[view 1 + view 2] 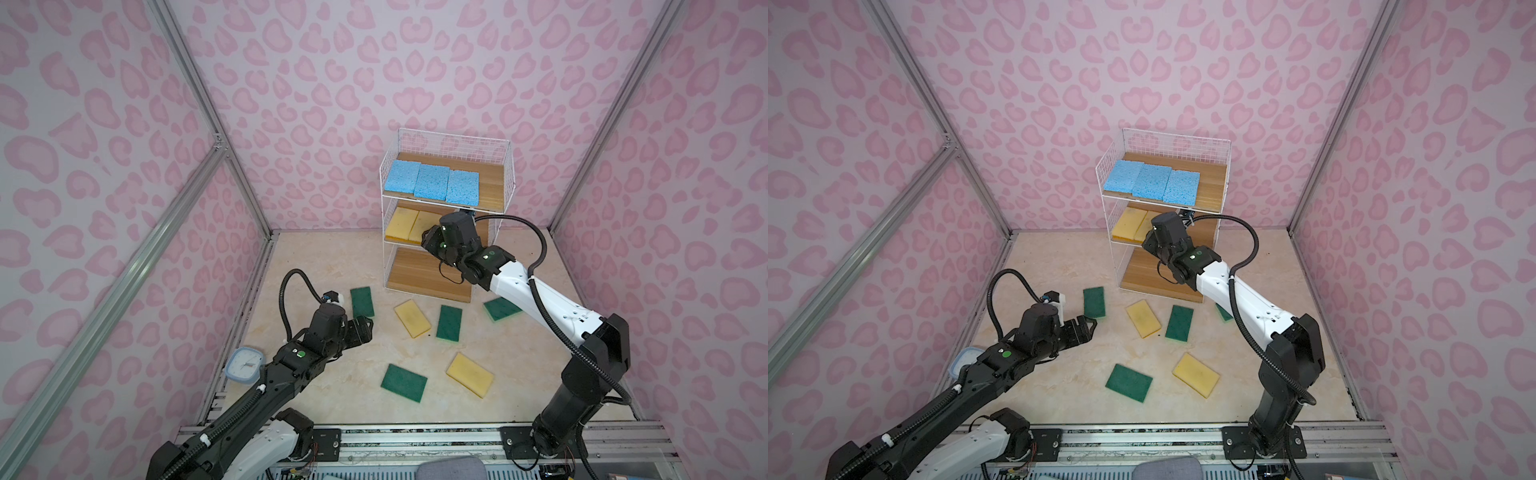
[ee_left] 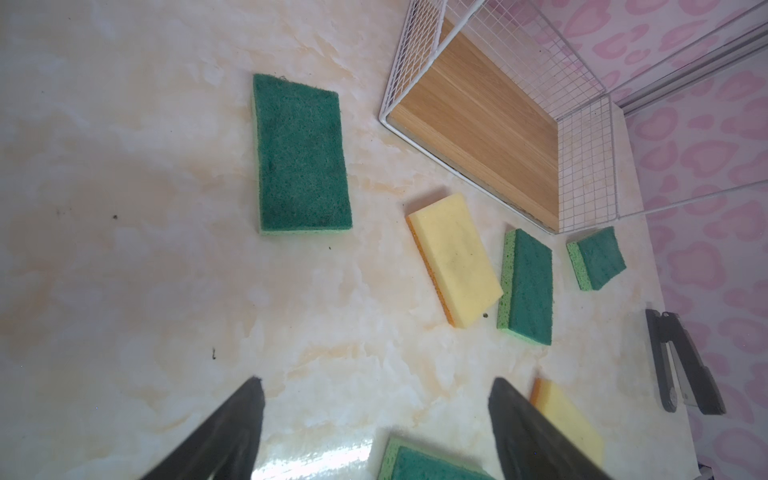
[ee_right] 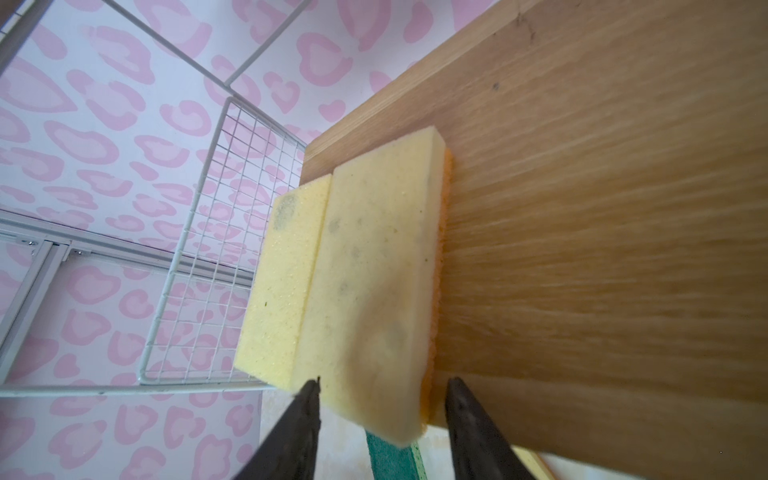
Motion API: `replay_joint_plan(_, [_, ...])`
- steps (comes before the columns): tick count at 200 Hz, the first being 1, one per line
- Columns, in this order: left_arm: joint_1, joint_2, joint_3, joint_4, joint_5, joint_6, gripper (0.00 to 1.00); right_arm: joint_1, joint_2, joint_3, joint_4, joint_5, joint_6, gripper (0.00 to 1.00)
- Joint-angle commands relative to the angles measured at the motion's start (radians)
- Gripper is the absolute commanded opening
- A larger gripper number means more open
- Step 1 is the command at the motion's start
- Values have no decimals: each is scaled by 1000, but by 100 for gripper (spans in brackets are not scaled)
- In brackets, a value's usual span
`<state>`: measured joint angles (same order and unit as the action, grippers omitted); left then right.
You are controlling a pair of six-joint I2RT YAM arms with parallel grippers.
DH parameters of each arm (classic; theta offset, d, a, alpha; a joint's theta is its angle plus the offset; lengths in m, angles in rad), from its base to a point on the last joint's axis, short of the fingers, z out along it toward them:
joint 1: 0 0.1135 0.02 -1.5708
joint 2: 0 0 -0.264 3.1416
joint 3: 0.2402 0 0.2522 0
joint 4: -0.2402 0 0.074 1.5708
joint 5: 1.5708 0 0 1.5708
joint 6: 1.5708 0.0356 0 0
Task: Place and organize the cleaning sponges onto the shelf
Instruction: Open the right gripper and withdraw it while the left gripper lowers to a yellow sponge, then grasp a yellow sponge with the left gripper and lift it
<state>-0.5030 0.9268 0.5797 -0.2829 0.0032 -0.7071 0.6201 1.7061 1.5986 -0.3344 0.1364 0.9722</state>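
- Sponges in both top views: three blue sponges lie in a row on the top board of the shelf. Two yellow sponges lie side by side on the middle board.
- Four green sponges and two more yellow ones lie loose on the worktop in front of the shelf.
- The right pincer is at the front of the middle board, by the yellow sponges. The left pincer hangs over the worktop, near one green sponge.
- Left wrist view: the left pincer is wide open and holds nothing. Green and yellow sponges lie flat on the worktop in front of it, beside the bottom board.
- Right wrist view: the right pincer is partly open. The near end of one yellow sponge sits between its jaws, and there is a small gap on one side, so it is not squeezed. That sponge lies on the board, touching the other yellow one.
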Motion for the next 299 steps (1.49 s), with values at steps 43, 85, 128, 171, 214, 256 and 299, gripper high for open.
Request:
replay_joint_plan(43, [3, 29, 41, -8, -3, 25, 85, 8, -93, -104, 92, -50, -70, 78])
replay_joint_plan(85, [-3, 90, 40, 37, 34, -3, 79, 32, -174, -205, 104, -52, -158, 79])
replay_joint_plan(128, [-60, 203, 76, 93, 32, -37, 72, 50, -302, -347, 136, -79, -200, 77])
replay_joint_plan(171, [-134, 355, 113, 177, 20, -105, 73, 57, -445, -499, 164, -188, -288, 75])
replay_joint_plan(214, [-198, 486, 159, 254, -21, -173, 70, -17, -591, -699, 182, -287, -285, 71])
replay_joint_plan(256, [-239, 643, 234, 311, -20, -219, 69, -153, -686, -837, 166, -426, -270, 69])
replay_joint_plan(299, [-247, 743, 282, 332, -21, -242, 62, -247, -754, -916, 141, -504, -278, 67])
